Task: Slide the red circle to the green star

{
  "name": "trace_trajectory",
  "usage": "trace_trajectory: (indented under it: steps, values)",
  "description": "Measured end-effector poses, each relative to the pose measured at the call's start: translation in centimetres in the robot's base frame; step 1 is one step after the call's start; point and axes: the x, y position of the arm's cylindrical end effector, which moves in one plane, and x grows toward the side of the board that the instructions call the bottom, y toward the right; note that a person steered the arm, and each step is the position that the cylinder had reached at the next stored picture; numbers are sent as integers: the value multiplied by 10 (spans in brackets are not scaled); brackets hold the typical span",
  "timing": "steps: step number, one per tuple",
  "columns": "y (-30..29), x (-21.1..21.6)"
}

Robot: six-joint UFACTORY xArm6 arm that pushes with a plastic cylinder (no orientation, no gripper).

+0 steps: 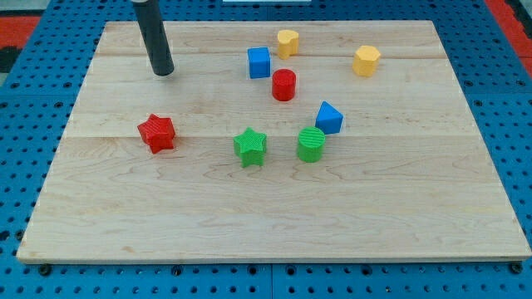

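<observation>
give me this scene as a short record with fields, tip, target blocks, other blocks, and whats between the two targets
tip: my tip rests on the board's upper left, touching no block
red circle: upper middle, just below the blue cube
green star: centre, below and left of the red circle
between them: bare wood, no block in the straight path
other blocks: red star at left; green cylinder right of the green star; blue block; yellow block; yellow hexagon
surface: wooden board

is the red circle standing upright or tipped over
Upright: the red circle shows its flat round top facing up, its base on the board. My tip is far left of it.
</observation>
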Motion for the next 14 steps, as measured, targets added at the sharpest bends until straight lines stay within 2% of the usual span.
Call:
trace_trajectory:
  steps: [1, 4, 5, 6, 7, 9, 10, 11, 12, 13, 14]
  values:
    - [9, 43]
    - [9, 46]
    - [62, 82]
    - [109, 80]
    - [185, 77]
    - [253, 30]
    - [173, 27]
    - [101, 69]
    - [130, 37]
    - [140, 23]
    - [71, 19]
